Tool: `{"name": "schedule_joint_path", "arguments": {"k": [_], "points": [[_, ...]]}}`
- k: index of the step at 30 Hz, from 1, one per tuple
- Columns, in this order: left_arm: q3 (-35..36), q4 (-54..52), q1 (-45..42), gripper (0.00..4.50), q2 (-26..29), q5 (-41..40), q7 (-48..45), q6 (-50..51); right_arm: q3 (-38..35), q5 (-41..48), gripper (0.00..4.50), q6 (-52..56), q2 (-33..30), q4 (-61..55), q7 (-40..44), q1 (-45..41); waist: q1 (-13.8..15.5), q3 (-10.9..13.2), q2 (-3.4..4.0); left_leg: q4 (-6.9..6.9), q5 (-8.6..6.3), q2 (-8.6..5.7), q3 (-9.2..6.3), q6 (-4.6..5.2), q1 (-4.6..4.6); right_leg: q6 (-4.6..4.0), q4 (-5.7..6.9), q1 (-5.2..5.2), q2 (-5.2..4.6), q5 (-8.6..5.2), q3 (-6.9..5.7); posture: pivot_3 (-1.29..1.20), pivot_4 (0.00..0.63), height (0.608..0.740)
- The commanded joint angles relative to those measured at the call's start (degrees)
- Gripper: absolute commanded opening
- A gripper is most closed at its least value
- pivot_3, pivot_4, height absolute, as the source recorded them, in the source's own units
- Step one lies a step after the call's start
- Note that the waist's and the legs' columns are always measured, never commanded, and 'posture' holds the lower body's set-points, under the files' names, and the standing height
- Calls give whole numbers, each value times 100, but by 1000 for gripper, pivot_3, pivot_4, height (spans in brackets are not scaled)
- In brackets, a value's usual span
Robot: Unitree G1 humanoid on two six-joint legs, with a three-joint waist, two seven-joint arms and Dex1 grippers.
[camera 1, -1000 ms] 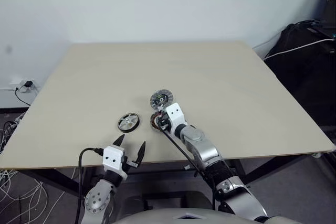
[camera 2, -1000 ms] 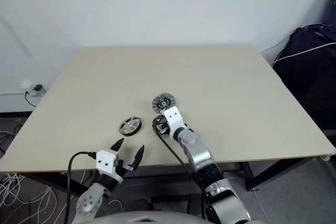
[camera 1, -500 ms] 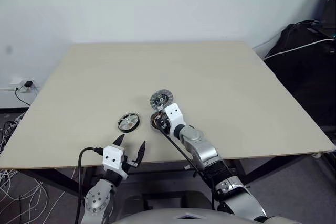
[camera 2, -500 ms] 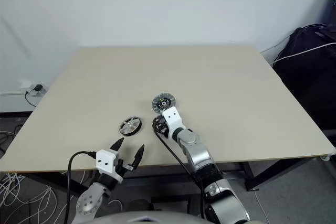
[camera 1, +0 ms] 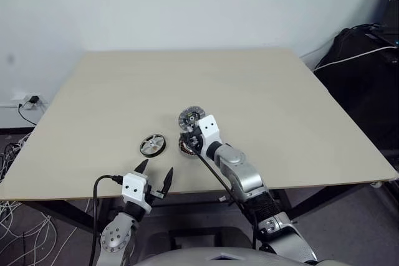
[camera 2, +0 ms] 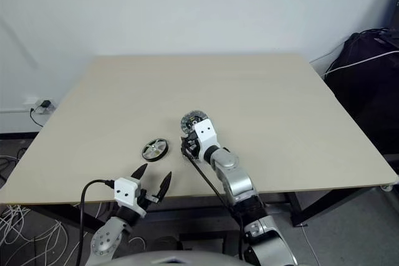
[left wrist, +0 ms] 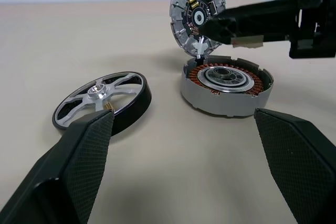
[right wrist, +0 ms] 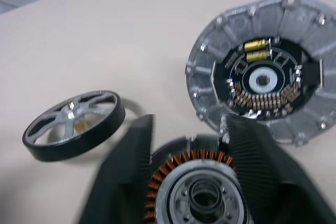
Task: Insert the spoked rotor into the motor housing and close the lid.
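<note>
Found right end effector (camera 1: 189, 139) poised directly over the motor housing (left wrist: 226, 85), a shallow round disc with a dark metal rim and a ring of copper-coloured windings round a pale centre. Noted its two black fingers (right wrist: 131, 166) standing apart, one to either side of the housing, released and grasping nothing.

Located the lid (left wrist: 184, 9), a flat round grey metal disc with a ribbed edge and a dark hub, just beyond that end effector. Found it tilted up on edge at the far rim of the housing, hub face towards the robot. Seen from the left wrist, one fingertip at that face; cannot tell whether touching or just short. Judged as standing by itself: lid clear so the housing mouth lies open from above.

Located the spoked rotor (camera 1: 153, 145), a small wheel with a dark outer rim, silvery spokes and a central hub, to the left of the right end effector and apart from it. Found it flat on the pale worktop (camera 1: 249, 79), not yet inserted.

Found left end effector (camera 1: 156, 169) fully released at the near worktop edge, pointing level, rotor just ahead of it. Judged well placed to fetch the rotor. Lid closure not yet due.
</note>
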Motion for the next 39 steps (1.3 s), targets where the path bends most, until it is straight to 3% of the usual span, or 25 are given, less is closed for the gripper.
{"name": "schedule_joint_path", "arguments": {"k": [1,4,5,23,39], "points": [[-12,-173,-69,4500,2,-57,-25,-37,64,-81,1085,268,92,-328,-148,-108,-1,0,0,0,0,0,0,0,0,0,0,0,0,0,0,0,0,740],[-1,-150,-90,4500,-2,-71,-39,-34,203,-241,111,591,112,-326,-262,-212,-1,0,0,0,0,1,0,-1,0,-1,2,-2,0,0,0,0,0,740],[2,-140,-96,4500,-5,-76,-41,-36,235,-258,48,668,124,-333,-269,-245,-2,0,0,0,0,1,0,-1,0,-1,2,-2,0,0,0,0,0,740],[30,-110,-58,4500,-75,-66,21,-69,173,-545,48,929,256,925,-584,-1208,-9,0,0,0,7,-3,3,-13,-3,-1,2,-4,0,0,-1,0,0,740],[-20,-243,-7,4500,-72,-57,60,-29,48,-587,48,881,223,1159,-659,-1134,-30,0,1,-1,4,-1,5,-8,-4,0,3,-7,0,1,-1,0,0,740]]}}
